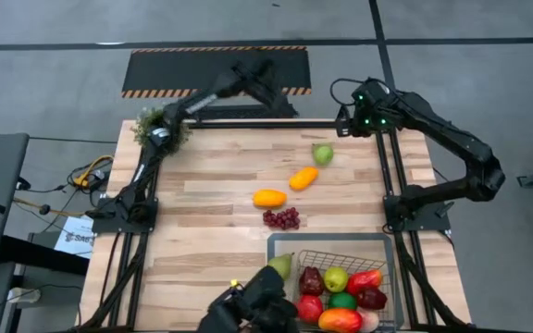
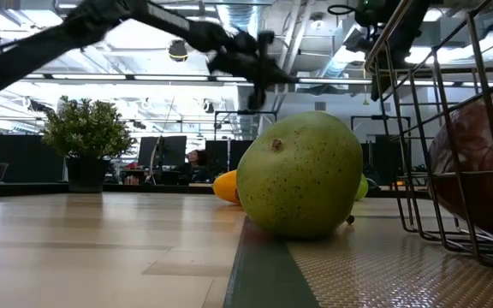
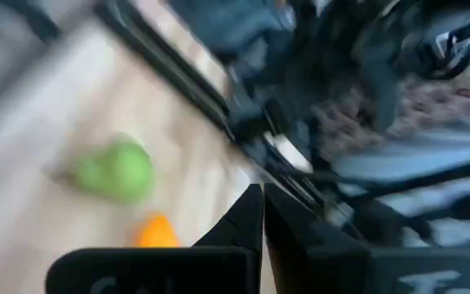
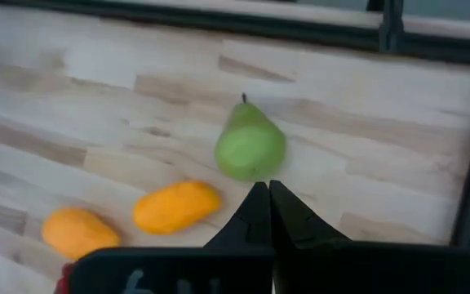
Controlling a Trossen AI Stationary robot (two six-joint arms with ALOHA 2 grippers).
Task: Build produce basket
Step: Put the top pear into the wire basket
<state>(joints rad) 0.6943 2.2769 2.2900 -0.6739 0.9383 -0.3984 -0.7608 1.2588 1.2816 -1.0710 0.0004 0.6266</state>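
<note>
We see the basket (image 1: 333, 242) at the bottom right of the high view. Inside it lie red, green and dark fruits (image 1: 339, 289). A green pear (image 1: 281, 265) sits just outside its left edge. In the middle of the table we see purple grapes (image 1: 282, 218) and two orange fruits (image 1: 269, 198) (image 1: 303, 178). Another green pear (image 1: 322, 154) lies higher up, toward the right.

The left gripper (image 1: 265, 70) hangs at the top middle, past the table's far edge, with its fingers pressed together and nothing in them. The right gripper (image 1: 348, 122) is at the upper right, near that pear. Its fingers are closed too and hold nothing. A bushy plant (image 1: 160, 125) stands at the upper left corner.
</note>
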